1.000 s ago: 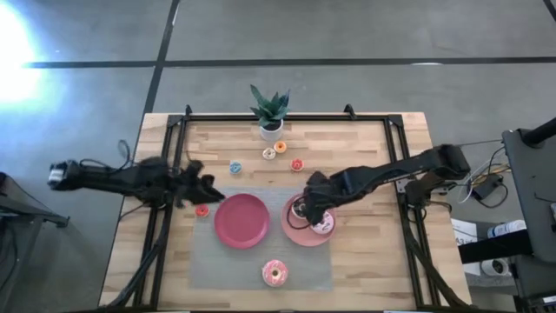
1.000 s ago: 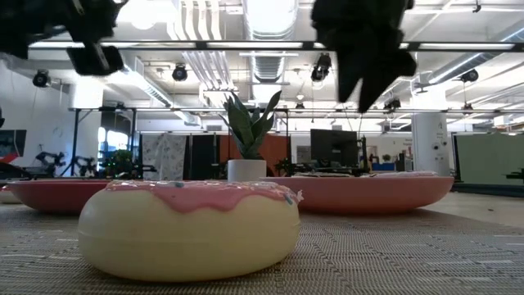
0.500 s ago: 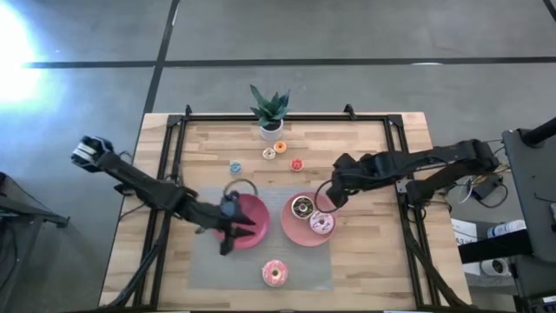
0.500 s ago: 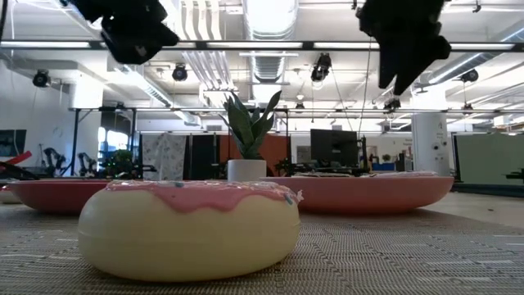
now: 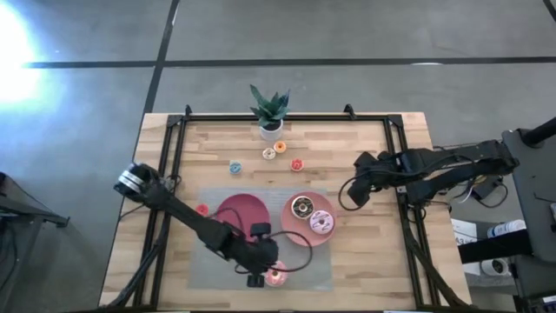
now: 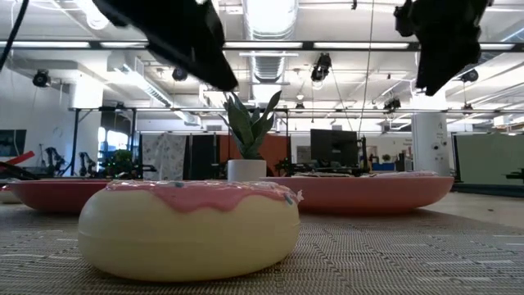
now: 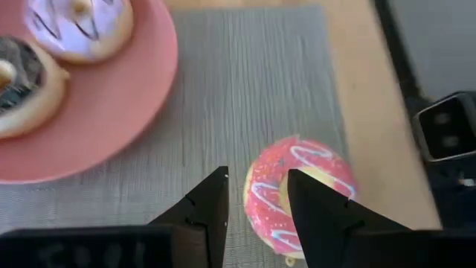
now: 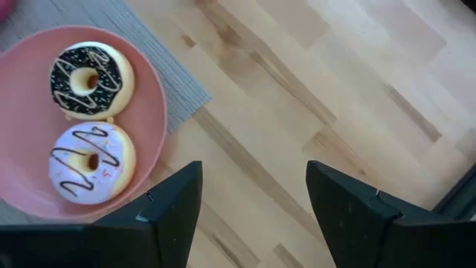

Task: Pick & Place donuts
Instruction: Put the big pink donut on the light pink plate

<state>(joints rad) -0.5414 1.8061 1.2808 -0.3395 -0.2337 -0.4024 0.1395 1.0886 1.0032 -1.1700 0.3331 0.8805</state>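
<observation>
Wooden table (image 5: 365,261) with a grey mat (image 5: 201,261) across its near half. Two pink-red plates sit side by side on the mat: the left plate (image 5: 233,209) partly under the left arm, the right plate (image 5: 326,207) carrying the chocolate donut (image 5: 302,207) and, just beside it, the lilac donut (image 5: 321,223), the two touching or nearly so. Left gripper (image 5: 258,274) reaches over the mat's near edge, poised directly above the pink donut (image 5: 276,276); in its wrist view the fingers (image 7: 210,208) stand apart, released, grasping nothing, the pink donut (image 7: 297,195) lying flat on the mat beyond them. Right gripper (image 5: 360,178) hangs over bare wood to the right of the right plate, fingers (image 8: 175,201) spread wide and empty. Potted plant (image 5: 270,111) at the far edge. Small donuts on the wood before it: blue donut (image 5: 235,166), cream donut (image 5: 269,154), orange donut (image 5: 281,148), red donut (image 5: 297,164), with another small red ring (image 5: 201,209) left of the left plate.
</observation>
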